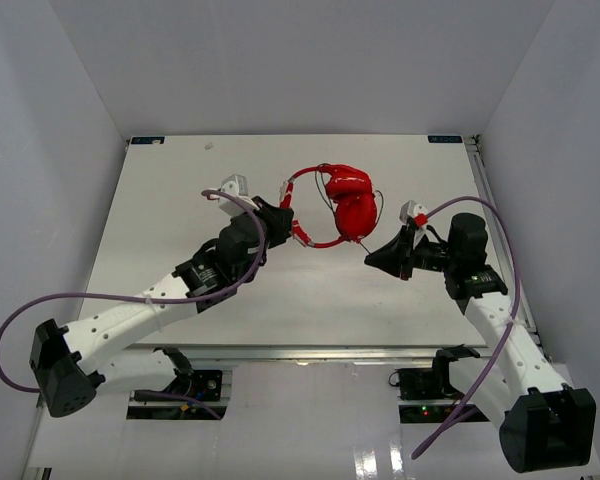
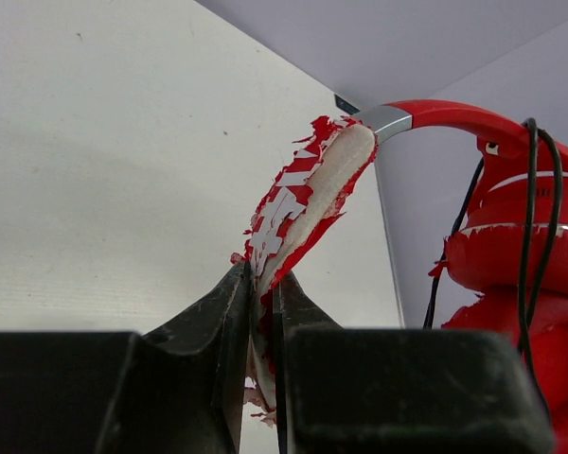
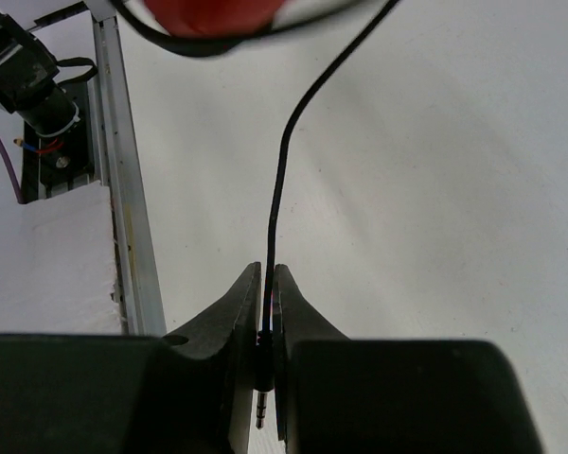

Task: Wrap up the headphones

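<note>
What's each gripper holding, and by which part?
Left gripper: the headphones, by the worn headband padding. Right gripper: the black cable, at its plug end.

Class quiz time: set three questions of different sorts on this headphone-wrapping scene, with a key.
1. True or false: the left gripper is shut on the headband.
2. The right gripper pinches: A a purple robot cable; B the black cable near its jack plug; C nothing.
3. In the left wrist view, which headphone part does the cable cross?
Key: 1 true; 2 B; 3 the ear cups.
</note>
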Controlling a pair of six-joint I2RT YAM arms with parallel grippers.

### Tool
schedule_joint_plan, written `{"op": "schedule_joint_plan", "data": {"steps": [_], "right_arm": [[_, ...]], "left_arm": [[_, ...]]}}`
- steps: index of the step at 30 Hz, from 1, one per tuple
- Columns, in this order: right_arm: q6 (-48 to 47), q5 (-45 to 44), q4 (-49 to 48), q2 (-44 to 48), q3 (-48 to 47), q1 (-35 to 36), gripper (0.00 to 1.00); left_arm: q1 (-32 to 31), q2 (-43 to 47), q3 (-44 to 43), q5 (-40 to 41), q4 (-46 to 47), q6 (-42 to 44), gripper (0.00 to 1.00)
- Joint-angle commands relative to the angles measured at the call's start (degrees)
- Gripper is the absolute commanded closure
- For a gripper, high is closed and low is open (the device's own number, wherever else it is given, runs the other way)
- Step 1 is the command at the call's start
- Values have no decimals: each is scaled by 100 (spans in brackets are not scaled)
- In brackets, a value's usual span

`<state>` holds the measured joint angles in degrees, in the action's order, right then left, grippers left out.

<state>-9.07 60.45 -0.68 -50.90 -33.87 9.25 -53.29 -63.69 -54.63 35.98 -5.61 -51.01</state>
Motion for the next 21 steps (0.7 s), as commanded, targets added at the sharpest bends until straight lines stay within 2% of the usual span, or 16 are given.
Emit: {"op": "schedule_joint_plan", "data": {"steps": [1, 8, 12, 16, 21], "right_arm": [[-407, -77, 243, 78, -74, 125, 92], [-1138, -566, 531, -44, 188, 346, 92], [-1536, -918, 455, -407, 407, 444, 92], [-1855, -1205, 554, -1310, 62, 759, 92], [-2102, -1513, 742, -2338, -438, 1177, 92]], "left_arm": [[130, -419, -118, 195, 701, -308, 100], [441, -1159, -235, -48, 274, -588, 100], [570, -1484, 46, -251, 186, -594, 100], [678, -1780, 418, -507, 343, -669, 100], [804, -2247, 445, -730, 407, -451, 100]]}}
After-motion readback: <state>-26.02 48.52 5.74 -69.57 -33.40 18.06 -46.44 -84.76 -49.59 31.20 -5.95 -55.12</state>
